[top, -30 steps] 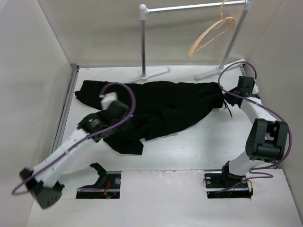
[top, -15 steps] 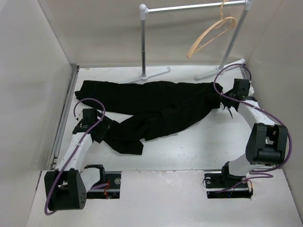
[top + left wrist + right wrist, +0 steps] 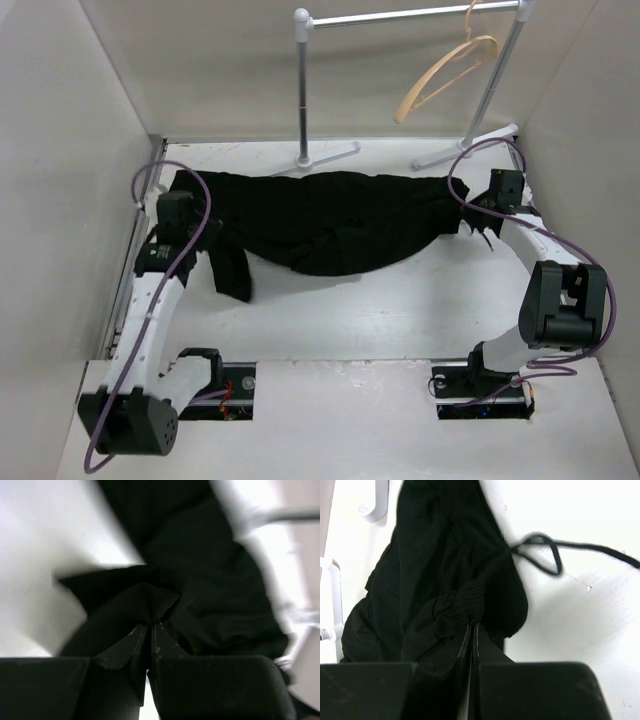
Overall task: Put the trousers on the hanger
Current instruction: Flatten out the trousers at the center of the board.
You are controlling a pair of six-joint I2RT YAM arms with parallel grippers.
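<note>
Across the white table [image 3: 400,310] the black trousers [image 3: 330,225] lie stretched almost from side to side, pinned at both ends. The left hand [image 3: 150,630] has its fingers pressed together on a tented fold of cloth at the left end. The right hand [image 3: 471,627] is likewise clamped shut on the gathered elastic waistband [image 3: 465,605], beside which a loose drawstring [image 3: 555,555] curls over the tabletop. Gripping the two ends at once probably serves to spread the garment and take out its bunching, so that it can be raised as one long piece. The middle sags toward the near edge, and a short flap hangs down by the left arm. Well apart from the cloth, up at the back right, the tan hanger [image 3: 445,75] hangs tilted by its hook from the white rail stand [image 3: 400,17], whose feet rest on the far part of the table; nothing has been brought to it yet. Pale, plain walls [image 3: 60,150] close the table in on the left, back and right, and the surface looks smooth and matte, so the cloth should slide easily.
</note>
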